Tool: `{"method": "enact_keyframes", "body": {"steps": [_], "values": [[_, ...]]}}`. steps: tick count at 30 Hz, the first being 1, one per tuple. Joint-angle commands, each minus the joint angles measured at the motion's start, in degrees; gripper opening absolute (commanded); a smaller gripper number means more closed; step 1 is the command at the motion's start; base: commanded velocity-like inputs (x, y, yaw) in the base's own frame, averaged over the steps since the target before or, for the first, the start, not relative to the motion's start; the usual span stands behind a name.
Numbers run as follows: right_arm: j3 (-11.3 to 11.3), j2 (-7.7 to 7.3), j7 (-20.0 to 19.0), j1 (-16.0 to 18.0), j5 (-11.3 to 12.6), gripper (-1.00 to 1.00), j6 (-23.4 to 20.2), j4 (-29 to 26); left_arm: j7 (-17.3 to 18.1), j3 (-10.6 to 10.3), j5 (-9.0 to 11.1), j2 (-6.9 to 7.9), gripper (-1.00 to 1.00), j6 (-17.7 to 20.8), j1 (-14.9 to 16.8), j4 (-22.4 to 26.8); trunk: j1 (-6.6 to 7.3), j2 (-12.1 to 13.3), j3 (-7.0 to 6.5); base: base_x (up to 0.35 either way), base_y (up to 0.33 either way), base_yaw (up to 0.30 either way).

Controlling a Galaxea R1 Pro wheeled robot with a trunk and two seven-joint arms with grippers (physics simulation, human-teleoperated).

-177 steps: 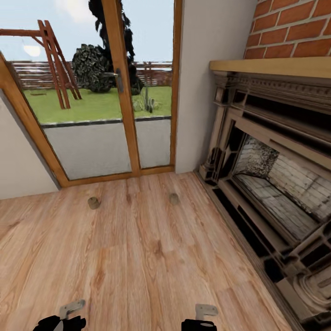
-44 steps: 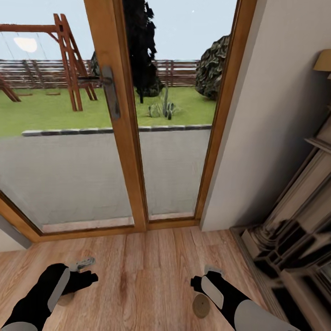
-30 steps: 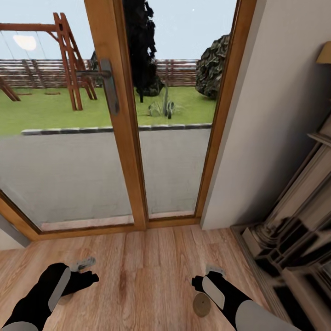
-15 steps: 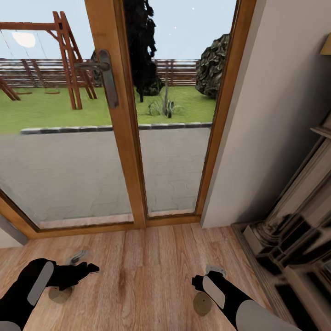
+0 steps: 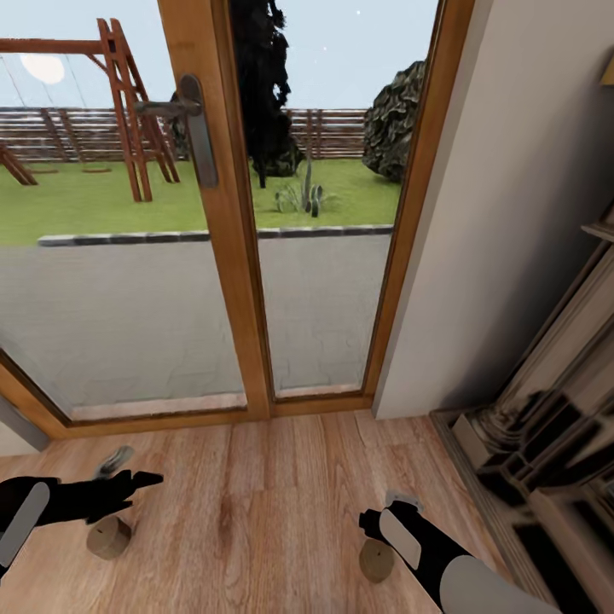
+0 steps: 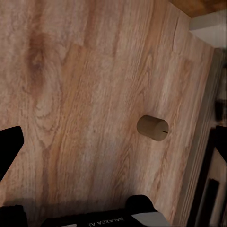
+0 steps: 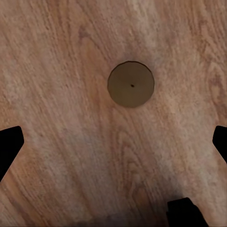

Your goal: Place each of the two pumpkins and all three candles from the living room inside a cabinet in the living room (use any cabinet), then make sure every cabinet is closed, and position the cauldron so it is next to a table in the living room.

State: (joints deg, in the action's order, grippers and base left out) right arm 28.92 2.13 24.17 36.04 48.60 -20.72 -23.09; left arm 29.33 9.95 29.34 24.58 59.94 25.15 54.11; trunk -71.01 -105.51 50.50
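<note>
Two squat grey-beige candles stand on the wooden floor. The left candle (image 5: pixel 109 537) sits just below my left gripper (image 5: pixel 128 473), which is open, points sideways and does not touch it. The right candle (image 5: pixel 376 558) is directly under my right gripper (image 5: pixel 384 510), also open. In the right wrist view this candle's round top (image 7: pixel 131 84) lies between wide-spread fingertips (image 7: pixel 9 146) with floor all around it. The left wrist view shows a candle (image 6: pixel 152 128) some way off on the floor. The pumpkins, the third candle, cabinet, cauldron and table are out of view.
A wood-framed glass door (image 5: pixel 213 256) with a metal handle (image 5: pixel 192 119) stands straight ahead, with a garden behind it. A pale wall (image 5: pixel 512 213) and the ornate fireplace surround (image 5: pixel 546 426) close off the right side. Open wooden floor (image 5: pixel 256 503) lies between the two candles.
I have rolled up to the door and both candles. In the last second my left arm drew back to the left, uncovering the left candle. The right arm stayed put.
</note>
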Motion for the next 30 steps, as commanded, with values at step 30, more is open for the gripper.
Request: {"method": "enact_keyframes", "body": {"steps": [30], "values": [[-6.92,-5.29,0.55,0.02,0.11,1.0,0.22,0.39,20.46,-0.65,-0.13,2.39,1.0,0.0,-0.66,-0.41,-6.6,-12.05,5.39,0.0,0.0,0.0]]}}
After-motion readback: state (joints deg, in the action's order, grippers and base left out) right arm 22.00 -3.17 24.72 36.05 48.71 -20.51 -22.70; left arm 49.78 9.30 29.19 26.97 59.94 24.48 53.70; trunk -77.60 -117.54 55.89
